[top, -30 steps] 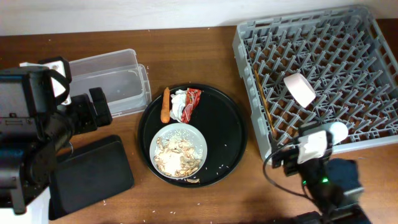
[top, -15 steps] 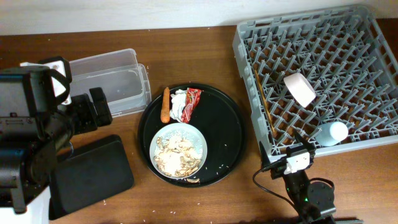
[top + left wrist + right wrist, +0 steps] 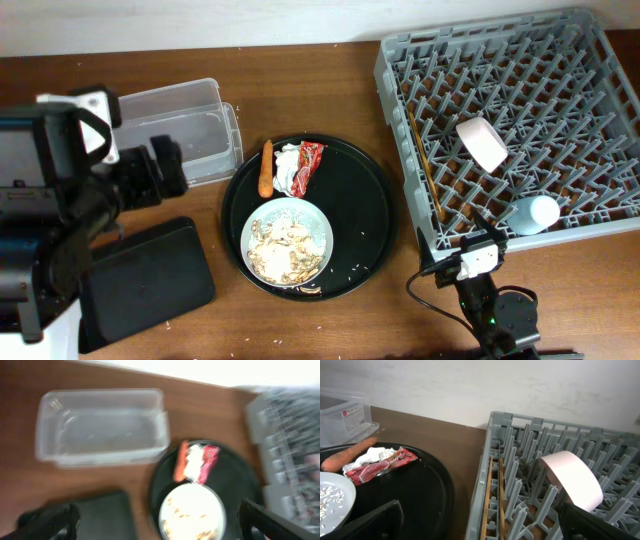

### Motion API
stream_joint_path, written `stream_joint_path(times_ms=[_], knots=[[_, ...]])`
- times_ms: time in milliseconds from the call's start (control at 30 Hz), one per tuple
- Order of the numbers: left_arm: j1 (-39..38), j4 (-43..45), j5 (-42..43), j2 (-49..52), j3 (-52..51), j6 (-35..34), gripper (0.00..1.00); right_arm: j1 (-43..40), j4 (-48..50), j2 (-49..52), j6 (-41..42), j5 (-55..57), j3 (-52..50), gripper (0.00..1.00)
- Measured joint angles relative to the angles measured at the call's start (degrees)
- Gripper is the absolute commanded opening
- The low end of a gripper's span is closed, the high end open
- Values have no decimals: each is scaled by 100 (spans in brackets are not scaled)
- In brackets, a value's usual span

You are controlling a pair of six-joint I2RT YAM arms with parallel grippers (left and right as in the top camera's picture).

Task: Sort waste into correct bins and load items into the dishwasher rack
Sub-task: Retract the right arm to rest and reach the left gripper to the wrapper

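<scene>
Shifting left hand [image 3: 168,168] toward clear tub [image 3: 185,120], released | right hand [image 3: 480,522] unmoved, released

Orange carrot [image 3: 266,168], grey rack [image 3: 500,80]

Lab-like tabletop setup: wooden table [image 3: 330,90], dishwasher rack [image 3: 392,100], white wall [image 3: 470,385].

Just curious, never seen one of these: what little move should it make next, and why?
Probably the left gripper, open and empty beside the clear tub, should reach across to the carrot: waste sits on the round tray, and the carrot lies nearest.
</scene>
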Motion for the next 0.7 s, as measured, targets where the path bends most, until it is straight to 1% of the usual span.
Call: stream_joint_path(times_ms=[67, 167, 233, 267, 300, 367, 400, 433, 500, 600, 700], knots=[[-81, 181, 275, 107, -28, 2, 99, 0, -2, 2, -4, 0, 0, 99], [-356, 219, 258, 667, -304, 2, 99, 0, 0, 2, -7, 0, 0, 98], [-457, 415, 337, 1580, -437, 2, 89, 0, 0, 7, -7, 0, 0, 98], [-485, 549, 459, 2129, -490, -9, 80, 0, 0, 7, -9, 0, 0, 98], [-522, 584, 501, 2385, -516, -24, 77, 0, -2, 9, -9, 0, 0, 98], [-839, 874, 496, 3040, -516, -17, 72, 0, 0, 7, -7, 0, 0, 98], [-1126, 1086, 367, 3425, -518, -31, 63, 0, 0, 7, -7, 0, 0, 98], [-1467, 1386, 125, 3851, -518, -17, 62, 0, 0, 7, -7, 0, 0, 98], [-1908, 1838, -103, 4411, -518, -17, 61, 0, 0, 7, -7, 0, -2, 98], [-2404, 2343, -323, 5077, -518, -15, 60, 0, 2, 7, -4, 0, -2, 98], [-2575, 2594, -553, 5381, -518, -15, 53, 0, 0, 7, -7, 0, -2, 98]])
